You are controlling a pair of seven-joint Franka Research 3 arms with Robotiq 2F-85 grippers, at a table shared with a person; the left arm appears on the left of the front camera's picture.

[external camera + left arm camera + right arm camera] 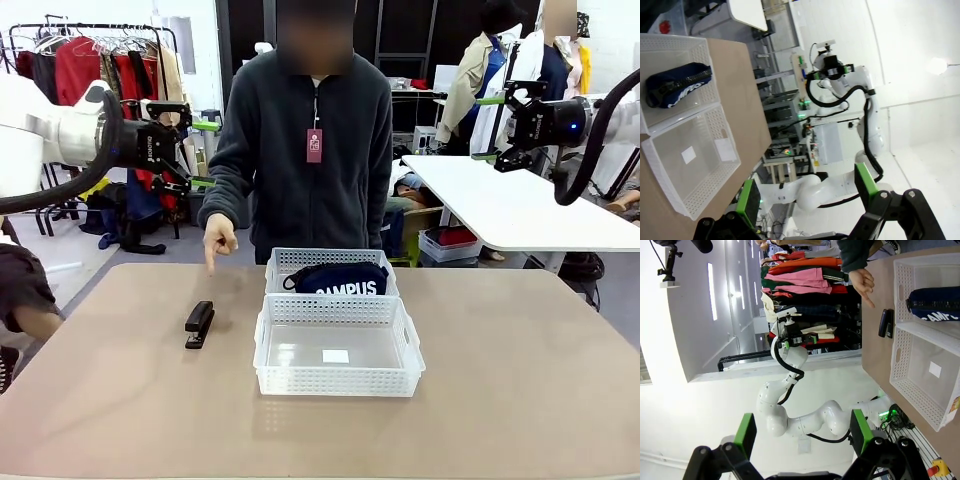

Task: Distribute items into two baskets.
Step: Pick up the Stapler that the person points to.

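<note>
A small black stapler point(199, 324) point(885, 323) lies on the tan table point(120, 400), left of the two baskets. The far basket point(290, 258) point(670, 42) point(902, 277) holds the navy pouch point(338, 278) point(677, 85) point(932, 302) with white lettering. The near basket point(270, 340) point(705, 195) point(905, 375) has nothing in it but a white sticker on its bottom. My left gripper point(203, 154) point(807, 195) hangs open, high above the table's far left. High at the far right, my right gripper point(488, 128) point(802, 432) is open too. Neither holds anything.
A person in a dark fleece stands at the far edge; one hand point(218, 240) point(863, 282) points down at the table just behind the stapler. A white table point(520, 205) stands at the back right and a clothes rack point(90, 60) at the back left.
</note>
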